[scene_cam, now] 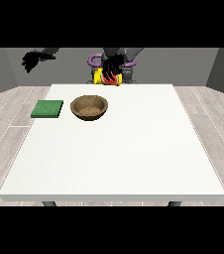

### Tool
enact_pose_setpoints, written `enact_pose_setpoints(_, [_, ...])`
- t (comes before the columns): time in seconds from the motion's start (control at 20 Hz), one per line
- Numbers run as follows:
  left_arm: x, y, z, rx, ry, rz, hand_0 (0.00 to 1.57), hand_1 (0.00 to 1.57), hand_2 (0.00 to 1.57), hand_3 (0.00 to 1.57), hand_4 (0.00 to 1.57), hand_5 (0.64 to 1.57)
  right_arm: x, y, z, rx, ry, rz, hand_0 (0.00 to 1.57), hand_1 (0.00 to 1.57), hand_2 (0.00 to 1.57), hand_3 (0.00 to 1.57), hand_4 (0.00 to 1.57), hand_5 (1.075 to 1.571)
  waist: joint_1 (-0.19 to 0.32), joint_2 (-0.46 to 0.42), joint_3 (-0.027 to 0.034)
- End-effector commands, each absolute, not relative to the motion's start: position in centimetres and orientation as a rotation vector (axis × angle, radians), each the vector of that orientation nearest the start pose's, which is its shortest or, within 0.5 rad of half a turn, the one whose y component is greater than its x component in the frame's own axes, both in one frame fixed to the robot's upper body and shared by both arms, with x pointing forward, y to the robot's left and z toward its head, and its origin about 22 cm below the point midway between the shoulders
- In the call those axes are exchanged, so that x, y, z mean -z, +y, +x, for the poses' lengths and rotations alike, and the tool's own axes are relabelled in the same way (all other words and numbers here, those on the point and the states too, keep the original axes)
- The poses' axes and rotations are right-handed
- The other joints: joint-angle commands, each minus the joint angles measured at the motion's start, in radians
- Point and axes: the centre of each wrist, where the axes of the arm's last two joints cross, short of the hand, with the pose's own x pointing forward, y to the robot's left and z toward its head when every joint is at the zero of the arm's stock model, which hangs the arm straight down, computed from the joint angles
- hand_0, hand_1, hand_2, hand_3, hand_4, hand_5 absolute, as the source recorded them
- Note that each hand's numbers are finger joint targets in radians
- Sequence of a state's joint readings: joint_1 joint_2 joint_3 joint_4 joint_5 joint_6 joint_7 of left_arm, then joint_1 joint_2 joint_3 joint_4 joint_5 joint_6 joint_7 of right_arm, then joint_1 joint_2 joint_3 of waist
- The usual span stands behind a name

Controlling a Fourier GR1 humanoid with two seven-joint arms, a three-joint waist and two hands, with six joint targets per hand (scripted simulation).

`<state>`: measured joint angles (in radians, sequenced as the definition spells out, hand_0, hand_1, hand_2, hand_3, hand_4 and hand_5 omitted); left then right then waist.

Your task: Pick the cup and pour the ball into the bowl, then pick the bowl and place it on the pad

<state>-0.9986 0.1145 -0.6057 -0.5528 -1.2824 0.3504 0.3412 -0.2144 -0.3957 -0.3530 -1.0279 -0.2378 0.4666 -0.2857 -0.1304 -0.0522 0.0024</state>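
A yellow and red cup [104, 77] hangs tilted over the table's far edge, just behind the bowl. The hand at the view's right [112, 65], here near the view's middle, has its black fingers curled round the cup from above. A brown wooden bowl [89, 107] stands on the white table [119, 149], left of centre and towards the far side. Its inside looks bare. A flat green pad [47, 108] lies to the left of the bowl, near the table's left edge. The hand at the view's left [33, 59] hangs raised beyond the table's far left corner, fingers relaxed and holding nothing. No ball shows.
The robot's dark torso [126, 53] stands behind the table's far edge. Grey walls and a wooden floor surround the table.
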Motion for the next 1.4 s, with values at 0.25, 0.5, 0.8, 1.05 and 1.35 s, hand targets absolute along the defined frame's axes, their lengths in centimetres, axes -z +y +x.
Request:
enact_pose_setpoints(0.25, [-3.3,6.4,40.0,2.117,-1.166,1.817,1.48,1.48,1.57,1.57,1.47,1.234,1.6,-40.6,27.0,-0.028,-1.631,0.083,0.00,0.00,0.00,0.00,0.00,1.571,-0.009,-0.038,-0.0014])
enact_pose_setpoints(0.5, [-3.1,4.4,39.0,2.183,-1.169,1.872,1.45,1.45,1.57,1.57,1.53,1.131,1.8,-40.6,26.8,-0.036,-1.646,0.068,0.00,0.00,0.00,0.00,0.00,1.571,0.007,-0.004,-0.0020])
enact_pose_setpoints(0.8, [-5.5,5.4,39.8,1.741,-1.420,1.573,1.48,1.48,1.57,1.57,1.50,1.222,2.7,-38.9,27.2,0.026,-1.535,0.050,0.00,0.00,0.00,0.00,0.10,1.565,0.077,-0.024,-0.0074])
enact_pose_setpoints(1.05, [-7.1,8.2,40.3,1.060,-1.587,1.247,1.24,1.24,1.54,1.43,1.51,1.196,2.7,-39.4,26.9,0.098,-1.550,0.006,0.00,0.00,0.00,0.00,0.25,1.567,0.172,-0.013,-0.0139])
enact_pose_setpoints(1.35, [-4.9,10.6,38.1,0.430,-1.611,0.784,0.00,0.00,0.00,0.00,0.42,1.561,1.8,-35.9,29.5,0.115,-1.645,0.074,0.00,0.00,0.00,0.00,0.35,1.567,0.150,0.132,-0.0280])
